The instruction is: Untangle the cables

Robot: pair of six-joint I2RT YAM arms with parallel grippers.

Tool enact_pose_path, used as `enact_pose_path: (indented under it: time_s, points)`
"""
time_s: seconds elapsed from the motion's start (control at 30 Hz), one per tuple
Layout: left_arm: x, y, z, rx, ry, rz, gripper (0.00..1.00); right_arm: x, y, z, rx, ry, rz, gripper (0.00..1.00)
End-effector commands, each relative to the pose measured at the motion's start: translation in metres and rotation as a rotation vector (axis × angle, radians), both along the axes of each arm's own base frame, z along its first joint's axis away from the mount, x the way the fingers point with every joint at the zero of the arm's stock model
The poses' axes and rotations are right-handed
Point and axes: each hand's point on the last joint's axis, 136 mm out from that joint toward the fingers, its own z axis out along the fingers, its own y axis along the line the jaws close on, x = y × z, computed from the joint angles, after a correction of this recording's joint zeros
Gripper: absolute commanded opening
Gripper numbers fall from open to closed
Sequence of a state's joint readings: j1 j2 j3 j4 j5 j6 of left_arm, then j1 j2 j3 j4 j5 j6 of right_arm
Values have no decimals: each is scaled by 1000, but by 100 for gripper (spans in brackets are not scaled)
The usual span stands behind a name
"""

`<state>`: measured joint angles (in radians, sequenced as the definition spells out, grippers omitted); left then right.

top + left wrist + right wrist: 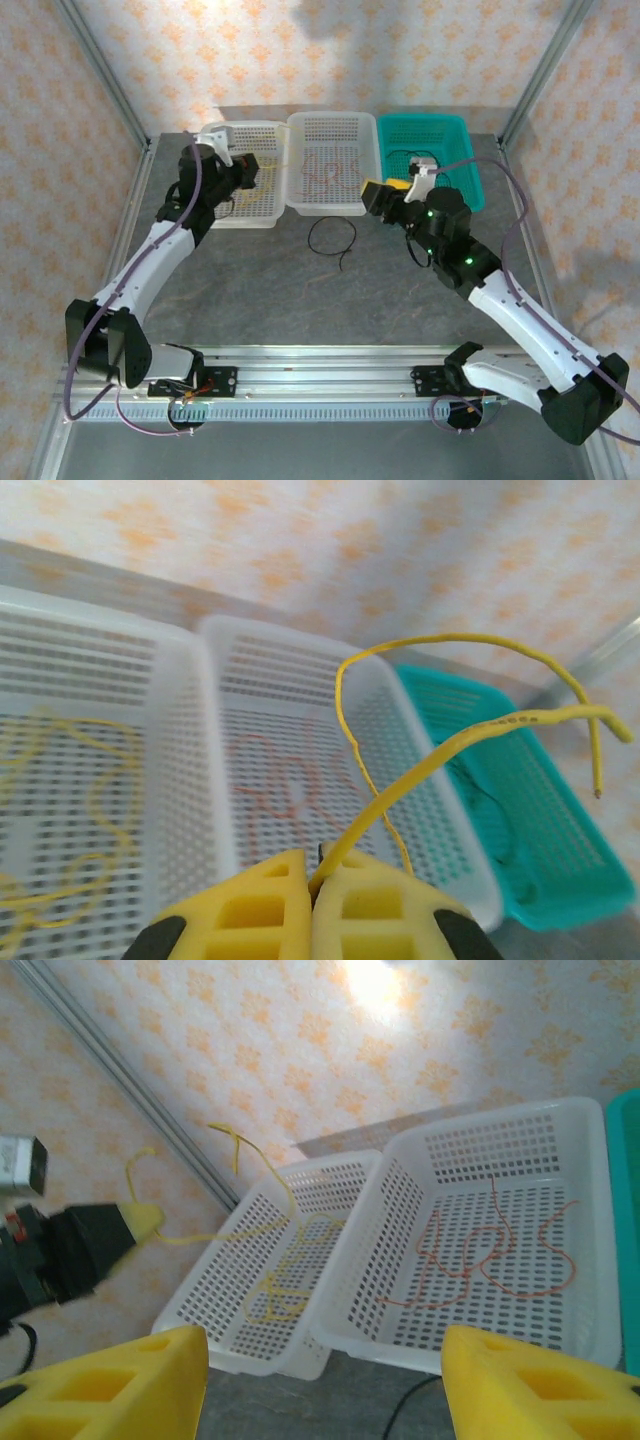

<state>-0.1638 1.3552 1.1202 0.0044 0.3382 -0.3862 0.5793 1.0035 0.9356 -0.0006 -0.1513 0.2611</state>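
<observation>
Bright, even light; wrist views soft, glare overhead

My top camera sits above and behind my bases, looking down on the whole table, near edge lowest, with the left white basket, middle white basket and teal basket along the far edge. My left wrist camera peers close over my left gripper toward the far right corner, across all three baskets. My right wrist camera looks low past my right gripper toward the far left corner. Both wrist views share the white baskets and the yellow cable pinched in my left gripper.
</observation>
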Motion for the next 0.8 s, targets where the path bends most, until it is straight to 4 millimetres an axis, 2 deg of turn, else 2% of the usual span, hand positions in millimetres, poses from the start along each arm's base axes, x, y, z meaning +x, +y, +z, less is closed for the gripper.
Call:
enact_pose_path:
  time_s: [0.0, 0.1, 0.33, 0.53, 0.67, 0.77]
  points:
    - [11, 36, -12, 109, 70, 130, 0, 1, 0, -6, -67, -18, -30, 62]
    - [24, 51, -26, 182, 126, 173, 0, 0, 8, -15, -107, -9, -22, 62]
    - [68, 61, -57, 253, 214, 185, 0, -1, 12, -25, -124, 15, -28, 62]
    - [107, 70, -82, 225, 253, 215, 0, -2, 4, -30, -137, 24, -56, 61]
    - [126, 75, -100, 130, 266, 211, 0, -3, 3, -28, -131, 22, -62, 61]
    - [137, 81, -121, 74, 291, 231, 0, -3, 4, -30, -136, 25, -59, 61]
